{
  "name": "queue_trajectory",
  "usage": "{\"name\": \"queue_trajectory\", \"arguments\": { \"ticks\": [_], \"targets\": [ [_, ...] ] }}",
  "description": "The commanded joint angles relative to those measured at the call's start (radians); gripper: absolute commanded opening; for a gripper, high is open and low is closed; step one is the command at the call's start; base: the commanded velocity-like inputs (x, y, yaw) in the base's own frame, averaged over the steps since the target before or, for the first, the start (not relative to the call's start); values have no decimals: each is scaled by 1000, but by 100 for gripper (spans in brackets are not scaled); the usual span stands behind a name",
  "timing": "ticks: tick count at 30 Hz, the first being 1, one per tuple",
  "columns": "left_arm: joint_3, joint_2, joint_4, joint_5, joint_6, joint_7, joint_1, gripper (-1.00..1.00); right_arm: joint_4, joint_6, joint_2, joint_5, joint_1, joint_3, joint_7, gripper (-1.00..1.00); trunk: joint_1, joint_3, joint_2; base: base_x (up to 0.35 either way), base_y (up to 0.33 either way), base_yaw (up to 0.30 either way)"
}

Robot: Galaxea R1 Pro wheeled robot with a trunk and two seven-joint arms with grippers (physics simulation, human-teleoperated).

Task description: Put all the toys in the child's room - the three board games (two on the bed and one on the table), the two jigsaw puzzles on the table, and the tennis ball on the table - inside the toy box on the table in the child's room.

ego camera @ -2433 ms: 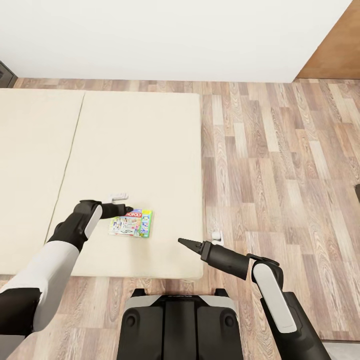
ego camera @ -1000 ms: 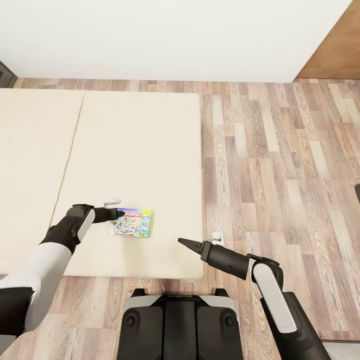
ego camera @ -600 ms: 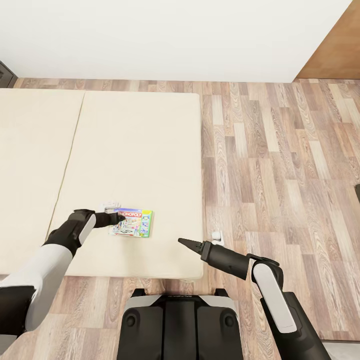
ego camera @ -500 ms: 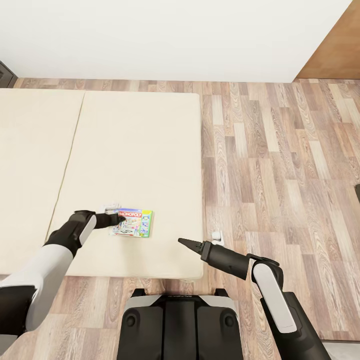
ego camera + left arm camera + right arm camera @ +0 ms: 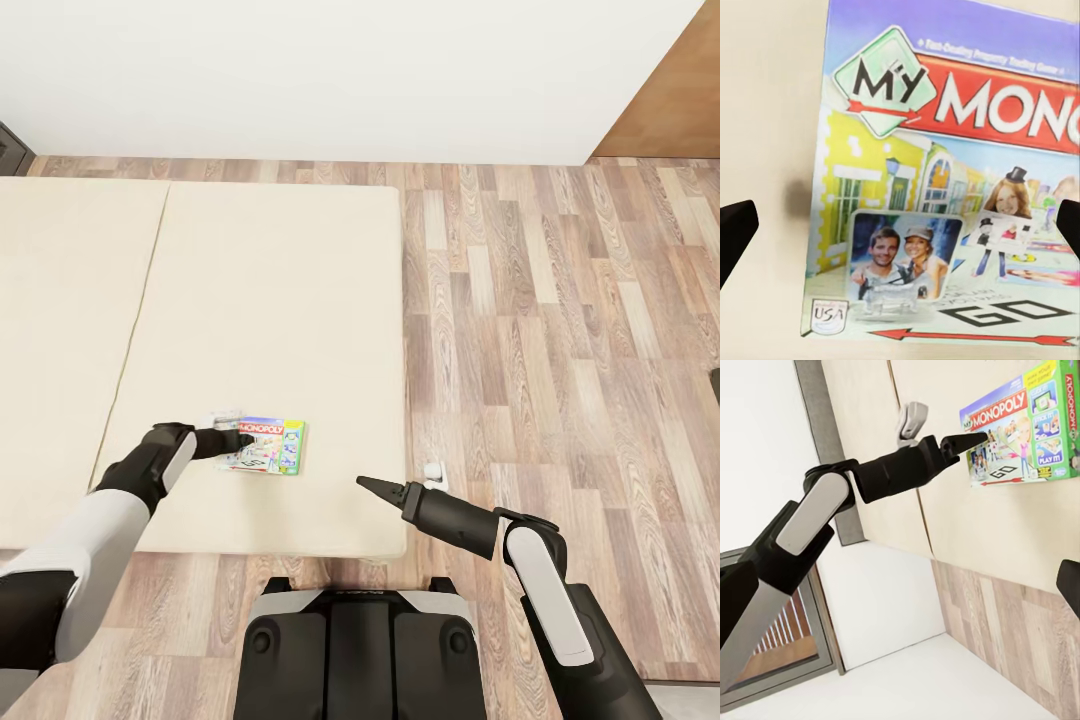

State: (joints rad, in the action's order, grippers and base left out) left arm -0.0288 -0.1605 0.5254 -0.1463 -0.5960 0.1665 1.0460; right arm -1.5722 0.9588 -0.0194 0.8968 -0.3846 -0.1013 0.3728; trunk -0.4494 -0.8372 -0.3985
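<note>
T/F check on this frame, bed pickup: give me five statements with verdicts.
1. The board game lies flat on the bed. True.
2. The left hand is at the game's left edge. True; the left wrist view shows its fingertips spread wide on either side of that edge.
3. The right hand holds the game. False; it hangs apart from it, near the bed's right edge.
4. The game has been lifted off the mattress. False; it rests on it.
5. The game lies on the wood floor. False; it is on the bed.
</note>
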Motion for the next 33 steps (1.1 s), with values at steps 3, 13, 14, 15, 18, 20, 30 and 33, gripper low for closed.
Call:
{"name": "queue_trajectory", "arguments": {
  "ticks": [3,13,14,15,18,20,30,33],
  "targets": [
    [-3,11,1,-9,-5,1,0,100,0,2,-1,-7,0,1,6,100,-1,-1,-2,0,0,0],
    [-5,23,1,-9,-5,57,0,100,0,2,-1,-7,0,1,6,100,-1,-1,-2,0,0,0],
    [-5,24,1,-9,-5,59,0,100,0,2,-1,-7,0,1,6,100,-1,-1,-2,0,0,0],
    [-5,26,1,-9,-4,62,0,100,0,2,-1,-7,0,1,6,100,-1,-1,-2,0,0,0],
    [-5,28,1,-9,-4,66,0,100,0,3,-1,-7,0,1,7,100,-1,-1,-2,0,0,0],
    [-6,29,1,-9,-4,67,0,100,0,3,-1,-7,0,2,7,100,-1,-1,-2,0,0,0],
    [-5,30,1,-9,-3,68,0,100,0,3,-1,-7,0,1,8,100,-1,-1,-2,0,0,0],
    [-5,30,1,-9,1,68,0,100,0,3,-1,-7,0,1,7,100,-1,-1,-2,0,0,0]
  ]
}}
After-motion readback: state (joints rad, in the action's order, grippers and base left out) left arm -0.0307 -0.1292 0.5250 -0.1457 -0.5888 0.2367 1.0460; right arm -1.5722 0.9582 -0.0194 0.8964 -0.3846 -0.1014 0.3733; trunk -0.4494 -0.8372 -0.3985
